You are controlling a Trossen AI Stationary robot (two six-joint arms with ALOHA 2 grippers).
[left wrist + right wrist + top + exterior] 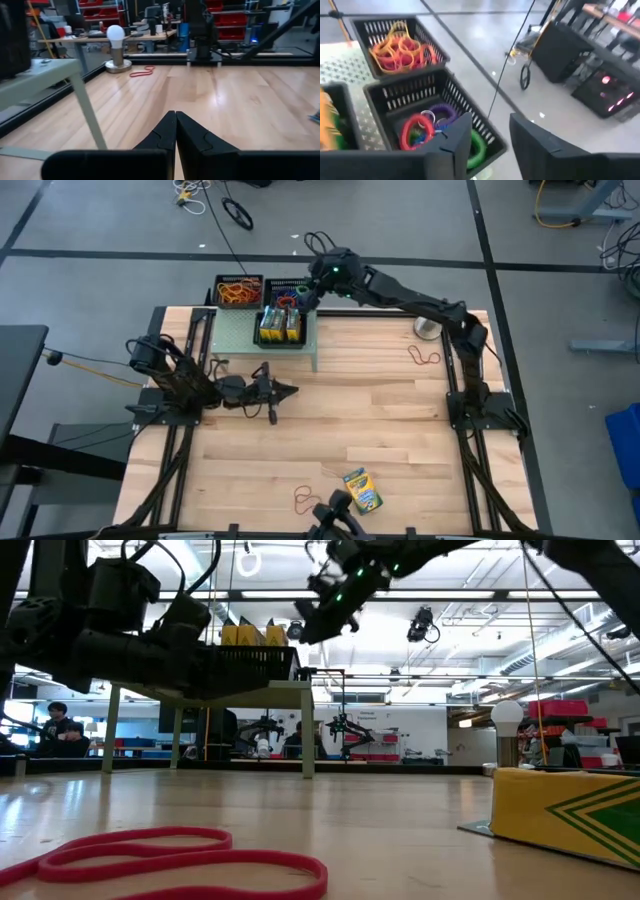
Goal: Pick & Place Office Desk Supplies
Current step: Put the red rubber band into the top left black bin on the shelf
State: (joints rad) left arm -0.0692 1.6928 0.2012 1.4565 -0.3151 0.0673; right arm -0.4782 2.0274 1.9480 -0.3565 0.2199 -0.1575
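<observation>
Three black mesh trays stand on the pale green shelf (262, 340). One holds orange and red rubber bands (400, 47), one holds red, purple, blue and green bands (427, 131), and one holds crayon boxes (280, 326). My right gripper (490, 142) hangs open just above the near rim of the mixed-band tray (286, 293), with nothing between its fingers. My left gripper (287, 390) is shut and level, low over the table in front of the shelf. A crayon box (362, 490) and a red band (304, 500) lie near the table's front edge. Another red band (423, 357) lies at the right.
A white ball on a grey stand (428, 328) sits at the far right, near the right arm's base. The shelf's front leg (89, 112) stands close beside my left gripper. Bare wood lies across the table's middle.
</observation>
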